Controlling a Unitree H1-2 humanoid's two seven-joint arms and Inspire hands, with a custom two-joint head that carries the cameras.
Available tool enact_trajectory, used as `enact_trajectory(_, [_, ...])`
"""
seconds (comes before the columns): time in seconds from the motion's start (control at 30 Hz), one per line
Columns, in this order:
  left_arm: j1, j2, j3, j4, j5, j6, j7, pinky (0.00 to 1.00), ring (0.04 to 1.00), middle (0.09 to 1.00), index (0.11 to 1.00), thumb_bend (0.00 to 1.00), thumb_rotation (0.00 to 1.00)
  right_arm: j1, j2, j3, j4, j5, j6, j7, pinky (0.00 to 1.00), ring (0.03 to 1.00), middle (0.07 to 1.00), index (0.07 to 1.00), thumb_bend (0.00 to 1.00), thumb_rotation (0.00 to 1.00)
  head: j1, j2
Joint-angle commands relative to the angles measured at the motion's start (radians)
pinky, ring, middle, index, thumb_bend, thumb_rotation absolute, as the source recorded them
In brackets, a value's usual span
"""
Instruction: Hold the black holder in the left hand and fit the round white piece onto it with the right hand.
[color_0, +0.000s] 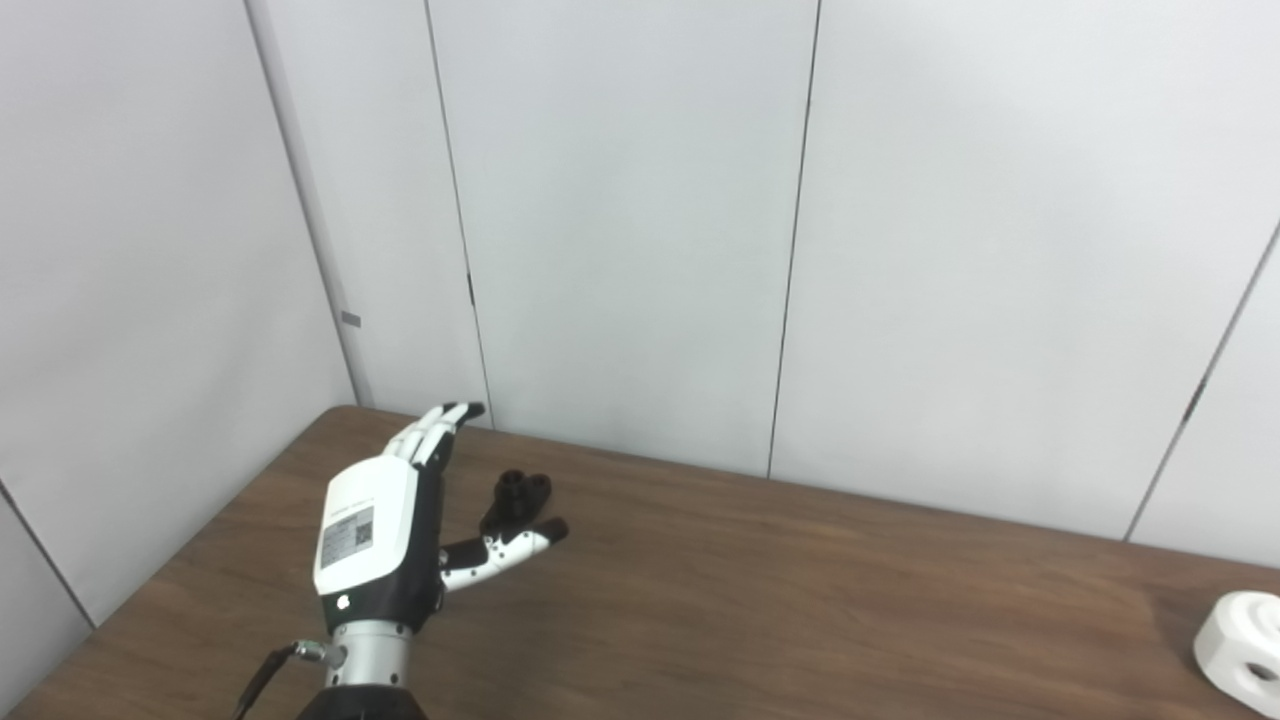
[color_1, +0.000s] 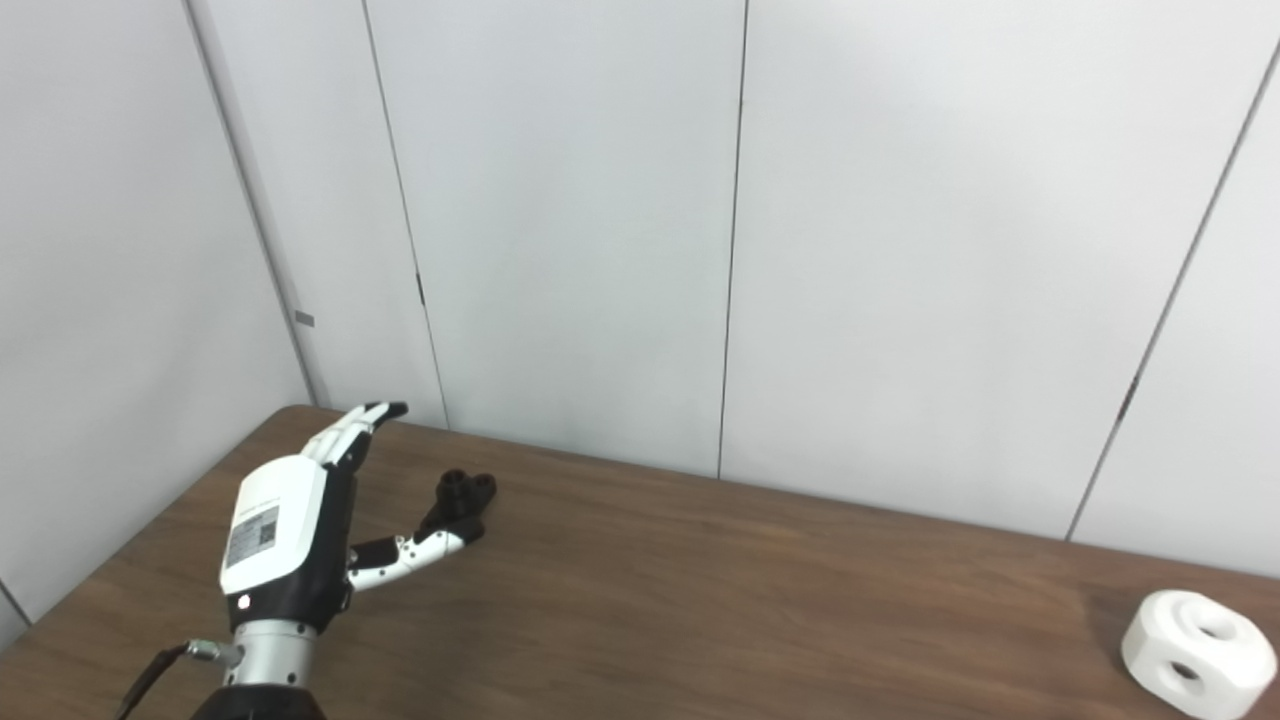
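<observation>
The black holder (color_0: 518, 497) lies on the brown table (color_0: 760, 600) at the far left; it also shows in the right eye view (color_1: 460, 498). My left hand (color_0: 385, 520) is open, fingers straight and thumb spread, raised just left of the holder with the thumb tip in front of it. It holds nothing. The round white piece (color_1: 1198, 641), with holes in it, lies at the table's right edge; it is partly cut off in the left eye view (color_0: 1243, 650). My right hand is not in view.
Grey wall panels (color_0: 640, 220) stand close behind the table and along its left side. A cable (color_0: 265, 675) runs from my left wrist.
</observation>
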Motion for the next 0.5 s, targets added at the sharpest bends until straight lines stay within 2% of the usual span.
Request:
enact_trajectory(0.0, [-0.024,0.009,0.005,0.002,-0.014,0.021,0.012,0.77,0.878,0.908,0.860,0.99,0.49,0.017,-0.009,-0.008,0.022,0.011,-0.020,-0.002,0.93,0.954,0.960,0.942,0.75,0.97,0.003,0.006])
enact_trajectory(0.17, [-0.017,-0.008,-0.008,0.050,-0.052,0.081,0.005,0.75,0.865,0.902,0.859,0.99,0.43,0.032,-0.015,-0.013,-0.026,0.038,0.041,0.015,1.00,0.979,0.974,0.958,0.74,0.99,0.017,0.016])
enact_trajectory(0.27, [-0.017,-0.016,-0.025,0.080,-0.059,0.113,0.009,0.78,0.875,0.917,0.866,0.97,0.40,0.033,-0.020,-0.014,-0.028,0.048,0.055,0.018,1.00,0.986,0.975,0.962,0.75,0.99,0.025,0.016])
enact_trajectory(0.47, [-0.034,-0.014,-0.048,0.162,-0.051,0.175,0.018,0.89,0.914,0.944,0.861,1.00,0.46,0.025,-0.024,-0.016,-0.020,0.050,0.052,0.019,1.00,0.984,0.980,0.962,0.71,1.00,0.040,0.013])
